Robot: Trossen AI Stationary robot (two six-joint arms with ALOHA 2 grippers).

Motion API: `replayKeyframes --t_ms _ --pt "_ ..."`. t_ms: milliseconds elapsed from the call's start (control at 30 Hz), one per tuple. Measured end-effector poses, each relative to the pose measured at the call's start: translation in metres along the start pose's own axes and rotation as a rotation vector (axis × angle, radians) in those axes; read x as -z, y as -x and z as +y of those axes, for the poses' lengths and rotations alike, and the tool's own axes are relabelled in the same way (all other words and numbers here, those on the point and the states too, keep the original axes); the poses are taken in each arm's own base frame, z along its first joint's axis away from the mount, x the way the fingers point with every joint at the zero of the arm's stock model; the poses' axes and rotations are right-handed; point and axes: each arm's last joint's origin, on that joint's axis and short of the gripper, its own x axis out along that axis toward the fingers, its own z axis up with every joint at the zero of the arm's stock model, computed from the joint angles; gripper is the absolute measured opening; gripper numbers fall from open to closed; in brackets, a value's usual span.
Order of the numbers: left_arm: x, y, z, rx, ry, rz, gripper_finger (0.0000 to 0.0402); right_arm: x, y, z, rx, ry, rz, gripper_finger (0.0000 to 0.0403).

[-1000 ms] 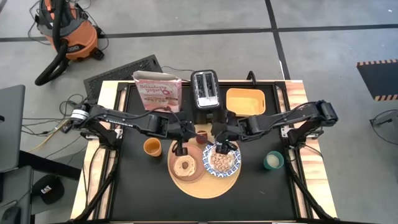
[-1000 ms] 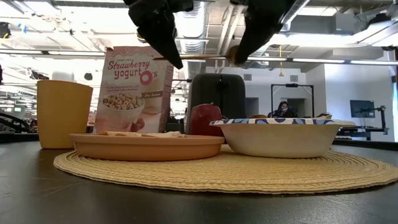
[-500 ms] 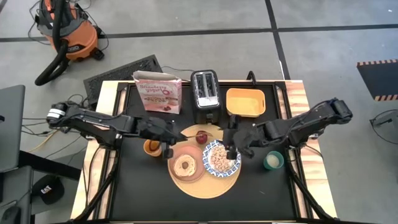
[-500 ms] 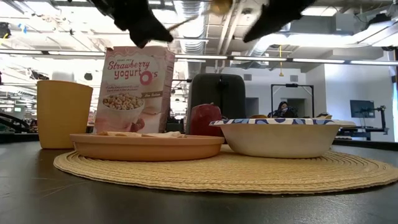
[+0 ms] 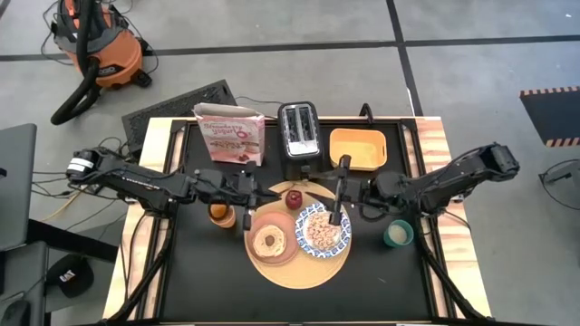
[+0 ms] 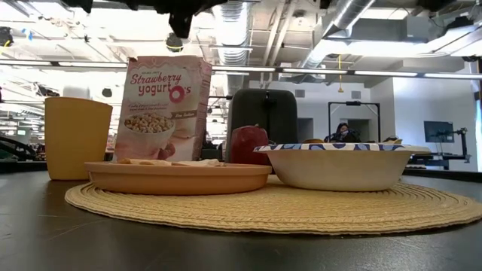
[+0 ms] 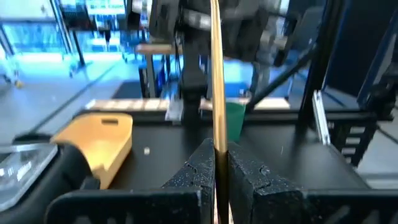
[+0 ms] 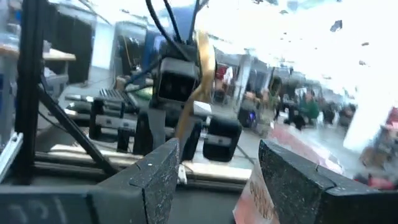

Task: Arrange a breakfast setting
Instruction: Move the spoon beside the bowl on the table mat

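Setting: robotics lab in open industrial hall, not home kitchen.
- Bare concrete floor (image 5: 471,81) with dark tape lines around work table (image 5: 208,281).
- Orange shop vacuum (image 5: 95,41) on floor, 11 o'clock from table.
- Hazard-striped mat (image 5: 553,113) at 2 o'clock.
- Loose cables (image 5: 63,186) at 9 o'clock.
- Low view: exposed ceiling ducts (image 6: 248,30), strip lighting, monitor (image 6: 438,132), seated person (image 6: 343,133) far behind.

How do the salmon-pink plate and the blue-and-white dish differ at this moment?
The salmon-pink plate is plain, shallow and carries the round toasted bread. The blue-and-white patterned dish is deeper, patterned and holds cereal. Both sit side by side on the round woven straw placemat.
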Motion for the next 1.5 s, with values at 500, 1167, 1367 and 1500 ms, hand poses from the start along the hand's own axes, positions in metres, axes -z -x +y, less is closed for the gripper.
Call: replayKeyframes --t_ms 500,1167,1367,1500 --pt "-0.005 0.000 0.001 -0.014 -0.016 -0.051 0.0005 -0.017 -0.034 -0.007 -0.042 0.023 -0.189 0.0186" --pt "-0.003 0.000 0.002 -0.024 -0.003 -0.026 0.0032 -0.022 -0.038 -0.005 -0.041 0.112 -0.162 0.0034" --pt "0.003 0.004 0.004 -0.077 -0.014 0.058 0.0103 -0.041 -0.030 -0.008 -0.036 0.105 0.018 0.0034" --pt "0.016 0.005 0.004 -0.082 -0.036 0.197 0.0153 -0.049 -0.018 -0.009 -0.056 0.026 0.227 0.0035"
